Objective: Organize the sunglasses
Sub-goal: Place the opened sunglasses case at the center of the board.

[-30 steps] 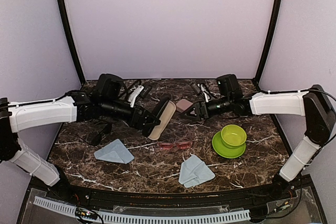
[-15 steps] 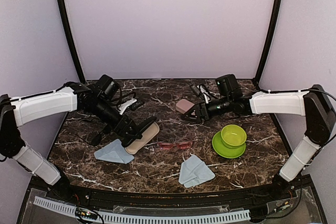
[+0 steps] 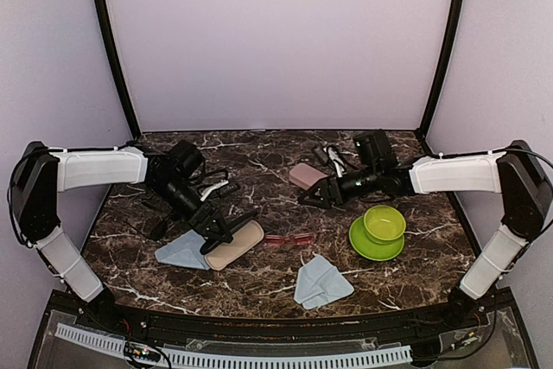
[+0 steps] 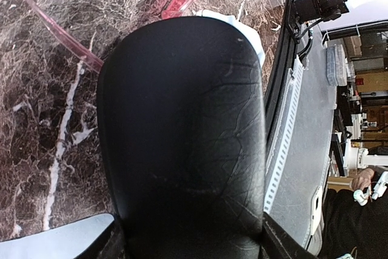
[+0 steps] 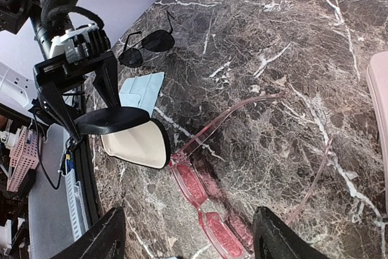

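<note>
Top external, left pincer [image 3: 216, 235]: clamped on open black case [image 3: 238, 246], toward tabletop's near-left.
Right pincer [image 3: 311, 197]: wide, empty.
Red-pink sunglasses [image 3: 289, 239]: mid-tabletop, just beside case.
Next: I'd lay case flat, lining upward.

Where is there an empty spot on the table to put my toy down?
Bare marble shows at the front between the left blue cloth and right blue cloth, and at the back between the left arm and pink case. The middle is crowded: black case, red sunglasses, green cup.
</note>
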`<state>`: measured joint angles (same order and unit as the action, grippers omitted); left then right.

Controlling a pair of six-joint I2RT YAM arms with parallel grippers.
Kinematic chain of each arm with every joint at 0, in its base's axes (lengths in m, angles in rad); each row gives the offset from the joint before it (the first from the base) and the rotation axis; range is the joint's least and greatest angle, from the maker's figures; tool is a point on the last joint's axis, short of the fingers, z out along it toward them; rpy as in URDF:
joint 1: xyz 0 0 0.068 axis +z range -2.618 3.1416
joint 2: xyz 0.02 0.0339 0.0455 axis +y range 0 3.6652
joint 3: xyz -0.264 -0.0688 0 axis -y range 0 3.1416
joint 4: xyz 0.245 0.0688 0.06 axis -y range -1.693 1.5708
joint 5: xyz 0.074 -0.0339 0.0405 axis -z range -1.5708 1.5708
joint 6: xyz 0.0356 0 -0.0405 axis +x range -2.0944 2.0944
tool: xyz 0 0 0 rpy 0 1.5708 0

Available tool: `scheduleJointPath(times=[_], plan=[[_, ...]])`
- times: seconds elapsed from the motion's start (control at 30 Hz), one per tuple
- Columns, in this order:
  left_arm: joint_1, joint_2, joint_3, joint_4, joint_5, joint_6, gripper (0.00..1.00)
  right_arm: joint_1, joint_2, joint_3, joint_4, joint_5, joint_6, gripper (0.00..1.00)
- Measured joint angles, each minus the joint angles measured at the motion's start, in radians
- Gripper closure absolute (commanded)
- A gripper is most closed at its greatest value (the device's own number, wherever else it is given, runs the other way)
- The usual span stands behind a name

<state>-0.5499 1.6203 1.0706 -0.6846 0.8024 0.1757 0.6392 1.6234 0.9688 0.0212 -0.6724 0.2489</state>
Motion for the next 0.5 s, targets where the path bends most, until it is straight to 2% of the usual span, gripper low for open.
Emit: scheduleJointPath(times=[0.13, 0.33, 0.5], plan=[[0.025, 0.017, -0.013, 0.009, 0.032, 0.009, 0.91, 0.003, 0.0, -0.002, 0.002, 0.007, 0.0, 0.28], [0.041, 0.055, -0.026, 0.026, 0.064, 0.025, 0.99, 0.007, 0.0, -0.005, 0.002, 0.016, 0.0, 0.28], [0.059, 0.045, -0.058, 0.058, 0.101, 0.027, 1.0, 0.014, 0.002, -0.006, 0.008, 0.019, 0.0, 0.28]])
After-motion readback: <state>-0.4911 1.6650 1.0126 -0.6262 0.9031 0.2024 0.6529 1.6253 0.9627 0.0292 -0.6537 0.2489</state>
